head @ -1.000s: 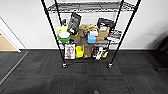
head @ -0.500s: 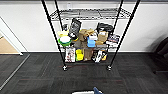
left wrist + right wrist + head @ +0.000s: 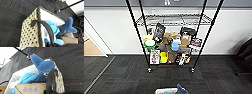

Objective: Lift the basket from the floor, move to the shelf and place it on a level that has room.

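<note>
Facing the shelf point(image 3: 171, 37) from the carpet, with tan wood flooring point(image 3: 91, 48) at the far left edge of the head frame and the grey carpet floor point(image 3: 121, 72) across the lower half. Basket point(image 3: 167, 91) sits at bottom centre of the head frame, only its white lining rim and a blue plush fin point(image 3: 182, 89) poking in. Left wrist frame shows the woven beige side point(image 3: 29, 33) left of centre, dark handle loop point(image 3: 43, 26) arching over it, blue plush toy point(image 3: 65, 28) to the right. Right wrist frame has a brown cardboard box point(image 3: 30, 88) at lower left, the plush above it, woven wall point(image 3: 58, 80) at right. Fingers: cannot tell for either gripper. Judgement: basket looks lifted and carried, shelf not yet reached. Upper wire level point(image 3: 174, 19) is bare, lower tier point(image 3: 170, 46) crammed with boxes. Placing is left.
</note>
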Robot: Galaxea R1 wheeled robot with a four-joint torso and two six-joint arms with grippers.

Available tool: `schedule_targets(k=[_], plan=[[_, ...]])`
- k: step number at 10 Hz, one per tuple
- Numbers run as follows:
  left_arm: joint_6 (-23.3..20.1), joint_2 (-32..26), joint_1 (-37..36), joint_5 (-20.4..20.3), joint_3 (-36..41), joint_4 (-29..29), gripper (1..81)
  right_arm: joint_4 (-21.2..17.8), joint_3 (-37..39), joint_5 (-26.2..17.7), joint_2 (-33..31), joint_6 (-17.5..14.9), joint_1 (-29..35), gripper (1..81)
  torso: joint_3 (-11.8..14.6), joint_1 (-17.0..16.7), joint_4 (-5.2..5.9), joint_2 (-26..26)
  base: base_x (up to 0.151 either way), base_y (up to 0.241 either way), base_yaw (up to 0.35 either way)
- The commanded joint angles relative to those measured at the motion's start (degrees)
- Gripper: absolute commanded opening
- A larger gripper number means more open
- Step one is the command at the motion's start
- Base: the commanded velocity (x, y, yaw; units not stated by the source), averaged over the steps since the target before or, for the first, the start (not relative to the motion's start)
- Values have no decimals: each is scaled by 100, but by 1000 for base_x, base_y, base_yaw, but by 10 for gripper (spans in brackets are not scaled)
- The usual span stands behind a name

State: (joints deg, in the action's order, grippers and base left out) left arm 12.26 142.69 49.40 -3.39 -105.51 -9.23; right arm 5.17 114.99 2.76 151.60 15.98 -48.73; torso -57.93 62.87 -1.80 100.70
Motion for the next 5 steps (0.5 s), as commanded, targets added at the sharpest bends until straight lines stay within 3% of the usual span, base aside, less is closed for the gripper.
schedule_targets(k=[1, 5], plan=[[135, -521, -821, 128, 969, -62, 10, -139, -777, 67, -355, 72, 745, 10, 233, -368, 0, -568, 0, 0, 0], [189, -855, -997, 128, 1497, -62, 10, -131, -1366, 129, -856, 230, 877, 10, 485, -875, 0, -1353, 0, 0, 0]])
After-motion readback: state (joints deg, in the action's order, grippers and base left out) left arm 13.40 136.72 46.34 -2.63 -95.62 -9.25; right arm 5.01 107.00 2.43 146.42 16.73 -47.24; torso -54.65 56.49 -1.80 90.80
